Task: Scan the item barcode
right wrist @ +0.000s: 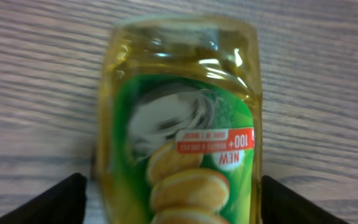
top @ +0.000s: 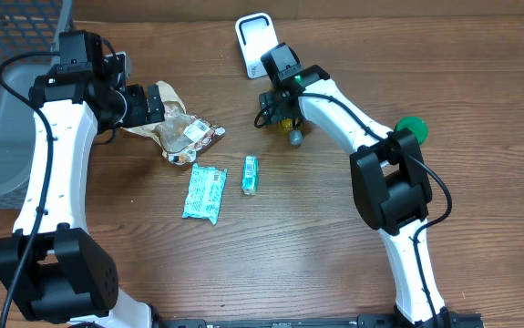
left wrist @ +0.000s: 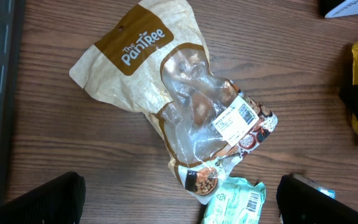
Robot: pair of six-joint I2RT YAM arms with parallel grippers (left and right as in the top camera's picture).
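Note:
A yellow-green bottle lies on the wooden table, and my right gripper [right wrist: 174, 202] stands open astride it, one finger on each side with a narrow gap showing. From above, that right gripper [top: 280, 109] is just below the white scanner [top: 254, 41]. A tan snack bag [left wrist: 166, 81] with a clear window and a white barcode label [left wrist: 235, 118] lies under my left gripper [left wrist: 179, 205]. The left gripper is wide open, with nothing between its fingers. In the overhead view the left gripper [top: 157, 102] hovers at the bag [top: 184, 132].
A teal packet [top: 205, 191] and a small green packet [top: 251, 175] lie mid-table. A grey mesh basket [top: 6, 82] stands at the left edge. A green round object [top: 412, 128] sits behind the right arm.

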